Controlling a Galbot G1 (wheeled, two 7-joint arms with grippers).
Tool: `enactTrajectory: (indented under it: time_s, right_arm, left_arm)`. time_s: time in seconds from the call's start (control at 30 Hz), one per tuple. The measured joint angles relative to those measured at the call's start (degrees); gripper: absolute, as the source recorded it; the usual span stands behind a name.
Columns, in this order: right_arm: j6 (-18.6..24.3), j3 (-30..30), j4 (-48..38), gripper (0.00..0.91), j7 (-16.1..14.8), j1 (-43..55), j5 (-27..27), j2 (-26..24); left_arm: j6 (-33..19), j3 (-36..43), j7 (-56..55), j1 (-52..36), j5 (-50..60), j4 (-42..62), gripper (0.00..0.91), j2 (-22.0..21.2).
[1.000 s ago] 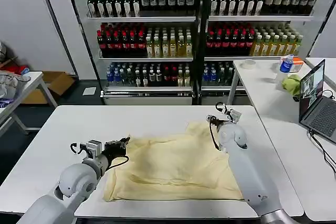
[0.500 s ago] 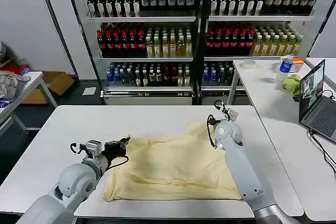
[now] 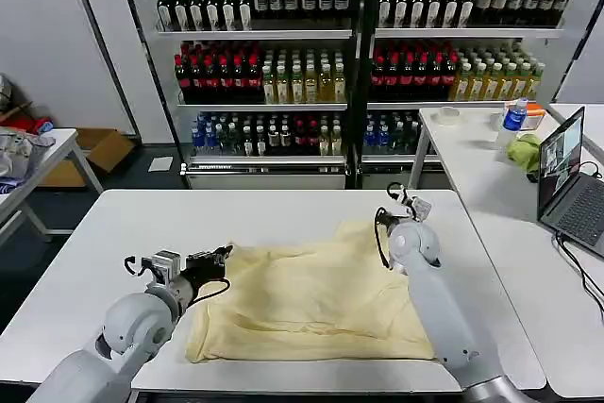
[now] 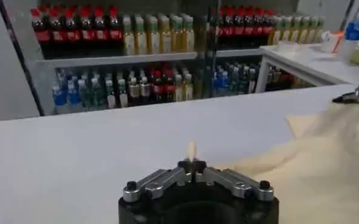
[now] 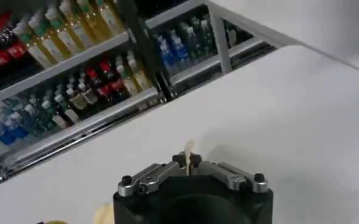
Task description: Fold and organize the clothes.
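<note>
A: On the white desk (image 3: 283, 209), seen from the head, what lies there?

B: A pale yellow shirt (image 3: 311, 299), spread in loose folds across the near middle. The left hand (image 3: 219, 259) sits at the shirt's left far corner, and the right hand (image 3: 381, 218) at its right far corner, where the cloth is drawn up a little from the desk. Behind the desk stand shelves of bottles (image 3: 359, 54), and a side desk on the right carries a laptop (image 3: 566, 176).

A: And from the left wrist?

B: The left hand (image 4: 192, 165) has its fingers pressed together on a small peak of yellow cloth that stands up between them. The rest of the shirt (image 4: 307, 170) runs away over the desk (image 4: 94, 146) towards the right hand (image 4: 357, 96), which shows small at the picture's edge with cloth rising to it.

A: The right wrist?

B: Much the same. The right hand (image 5: 188, 162) is closed tight on a thin tuft of the shirt (image 5: 188, 148), which pokes up between its fingertips. Bare desk (image 5: 277, 122) lies beyond, then the bottle shelves (image 5: 75, 73).
</note>
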Motion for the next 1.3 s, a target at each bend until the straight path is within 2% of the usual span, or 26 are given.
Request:
enactTrajectory:
  time_s: [0.8, 1.07, 1.3]
  right_arm:
    - [5.19, 4.8, 23.21, 0.0, -12.51, -14.89, -8.72, -10.56]
    - [10.65, 6.07, 28.53, 0.0, -18.12, -23.07, -15.89, -13.19]
    - [14.57, 8.12, 32.57, 0.0, -21.74, -30.43, -20.92, -14.04]
  left_arm:
    - [0.05, -2.75, 0.12, 2.55, -1.15, -1.38, 0.01, 0.99]
    - [-0.14, -4.56, 0.05, 4.39, -1.25, -2.8, 0.01, 1.42]
    - [-0.36, -6.64, 0.02, 7.19, -0.66, -5.07, 0.01, 1.58]
